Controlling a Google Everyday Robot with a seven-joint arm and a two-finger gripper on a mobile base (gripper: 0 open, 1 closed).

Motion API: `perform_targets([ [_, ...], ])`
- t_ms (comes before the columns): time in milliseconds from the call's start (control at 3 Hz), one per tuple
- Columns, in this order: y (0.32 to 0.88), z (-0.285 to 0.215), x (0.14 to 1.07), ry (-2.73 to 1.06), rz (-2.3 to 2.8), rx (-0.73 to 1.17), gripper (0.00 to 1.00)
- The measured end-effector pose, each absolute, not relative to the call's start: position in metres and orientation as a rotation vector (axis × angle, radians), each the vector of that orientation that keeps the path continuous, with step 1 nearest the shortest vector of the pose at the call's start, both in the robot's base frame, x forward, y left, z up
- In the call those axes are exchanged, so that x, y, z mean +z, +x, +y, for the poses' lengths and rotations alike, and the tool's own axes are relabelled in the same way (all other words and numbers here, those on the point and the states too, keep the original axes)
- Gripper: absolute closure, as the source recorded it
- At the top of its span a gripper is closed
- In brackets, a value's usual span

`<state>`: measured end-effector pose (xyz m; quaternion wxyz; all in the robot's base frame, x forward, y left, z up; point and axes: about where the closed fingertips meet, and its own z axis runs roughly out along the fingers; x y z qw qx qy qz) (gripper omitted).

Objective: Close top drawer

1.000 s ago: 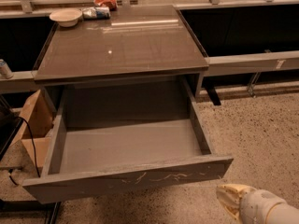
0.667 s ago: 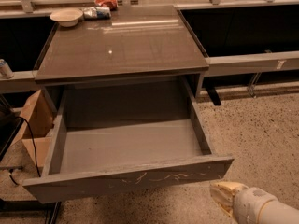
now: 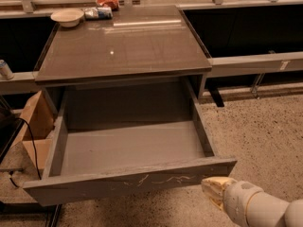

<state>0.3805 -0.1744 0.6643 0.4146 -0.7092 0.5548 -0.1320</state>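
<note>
The top drawer (image 3: 128, 148) is pulled far out of the grey cabinet and is empty inside. Its flat front panel (image 3: 132, 181) is grey wood-grain with pale whitish scratch marks near the middle right. My gripper (image 3: 214, 189) comes in from the bottom right on a white arm. Its cream-coloured tip sits just below and in front of the panel's right end, close to it or touching it.
The cabinet top (image 3: 123, 44) carries a white bowl (image 3: 66, 17) and a few packets (image 3: 100, 8) at its far left edge. A cardboard box (image 3: 37, 124) and a black cable stand to the drawer's left. Speckled floor (image 3: 255, 126) lies to the right.
My gripper has moved left and a little up, closer to the right end of the drawer's front panel. The drawer has not moved.
</note>
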Motion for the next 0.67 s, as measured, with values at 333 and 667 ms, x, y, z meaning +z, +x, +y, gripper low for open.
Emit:
perform_targets([
  [333,0.395,-0.167,0.660,-1.790,1.378,-0.331,1.00],
  [667,0.413,-0.163,0.655,-1.790,1.374,-0.346,1.00],
])
